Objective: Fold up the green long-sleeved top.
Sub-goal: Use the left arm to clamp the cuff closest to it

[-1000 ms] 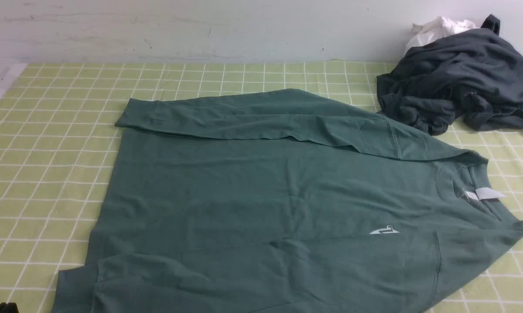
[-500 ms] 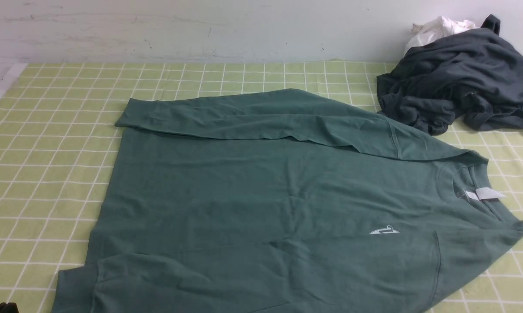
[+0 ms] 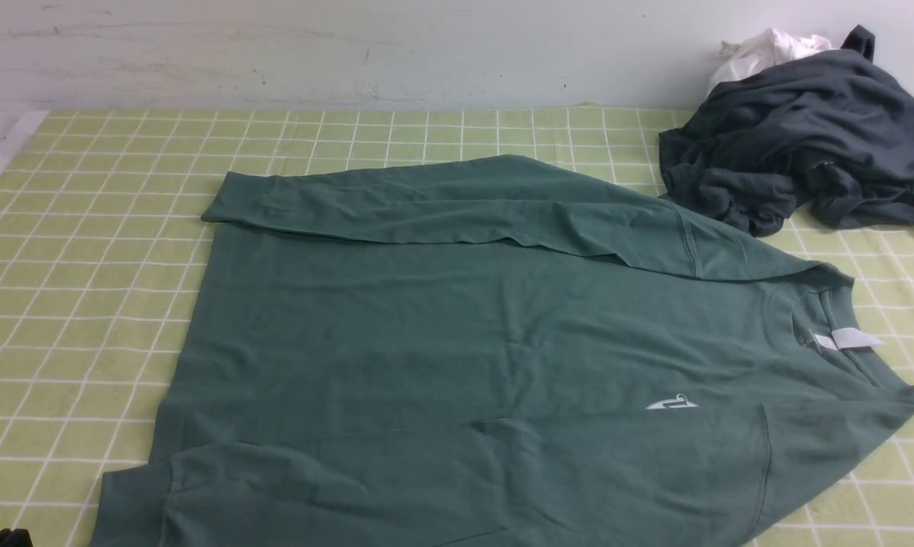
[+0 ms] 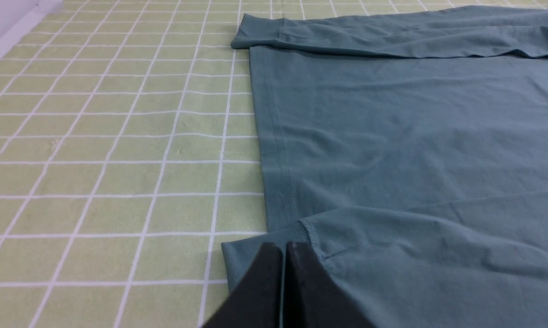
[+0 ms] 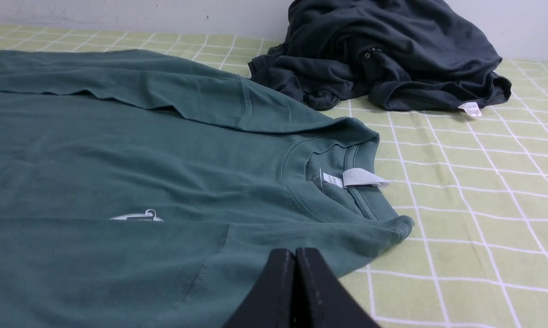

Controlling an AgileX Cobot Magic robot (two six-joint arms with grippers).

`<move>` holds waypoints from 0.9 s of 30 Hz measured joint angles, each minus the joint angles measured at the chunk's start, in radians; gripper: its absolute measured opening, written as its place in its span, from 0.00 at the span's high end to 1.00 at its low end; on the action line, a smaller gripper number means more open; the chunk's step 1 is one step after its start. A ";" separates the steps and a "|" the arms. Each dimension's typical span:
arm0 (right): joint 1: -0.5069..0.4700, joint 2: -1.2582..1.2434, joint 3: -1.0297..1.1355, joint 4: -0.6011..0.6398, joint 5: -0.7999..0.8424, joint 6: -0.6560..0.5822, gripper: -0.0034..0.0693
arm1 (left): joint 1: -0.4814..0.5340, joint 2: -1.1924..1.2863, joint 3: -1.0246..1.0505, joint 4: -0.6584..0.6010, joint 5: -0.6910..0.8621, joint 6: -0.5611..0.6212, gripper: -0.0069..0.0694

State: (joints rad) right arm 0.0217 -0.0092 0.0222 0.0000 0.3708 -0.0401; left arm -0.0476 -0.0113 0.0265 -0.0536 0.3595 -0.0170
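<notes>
Both the left tool (image 4: 278,248) and right tool (image 5: 295,253) are closed and empty, no container in sight.

There was one green long-sleeved top (image 3: 426,327) with two sleeves and one white logo (image 3: 672,403). Two white labels (image 5: 364,177) showed at its neck. There was one dark garment pile (image 3: 814,137), one white cloth (image 3: 768,52) and one worktop (image 3: 69,289). There were two pairs of fingers (image 5: 289,273), one pair per arm.
</notes>
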 joint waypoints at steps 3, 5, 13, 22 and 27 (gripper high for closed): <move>0.000 0.000 0.000 0.000 0.000 0.000 0.96 | 0.000 0.000 0.000 0.004 0.000 0.002 0.91; 0.000 0.000 0.000 0.000 0.000 0.000 0.96 | 0.000 0.000 0.000 0.019 0.000 0.007 0.91; 0.000 0.000 0.008 -0.069 -0.150 -0.003 0.96 | 0.000 0.000 0.004 0.040 -0.252 0.008 0.91; 0.000 0.000 0.008 -0.076 -0.814 0.040 0.96 | 0.000 0.000 0.004 0.037 -0.886 -0.011 0.91; 0.000 0.000 0.005 -0.048 -0.934 0.155 0.96 | 0.000 0.000 -0.056 0.038 -0.985 -0.091 0.91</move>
State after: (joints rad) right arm 0.0217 -0.0092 0.0275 -0.0485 -0.5637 0.1148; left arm -0.0476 -0.0113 -0.0290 -0.0152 -0.6255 -0.1079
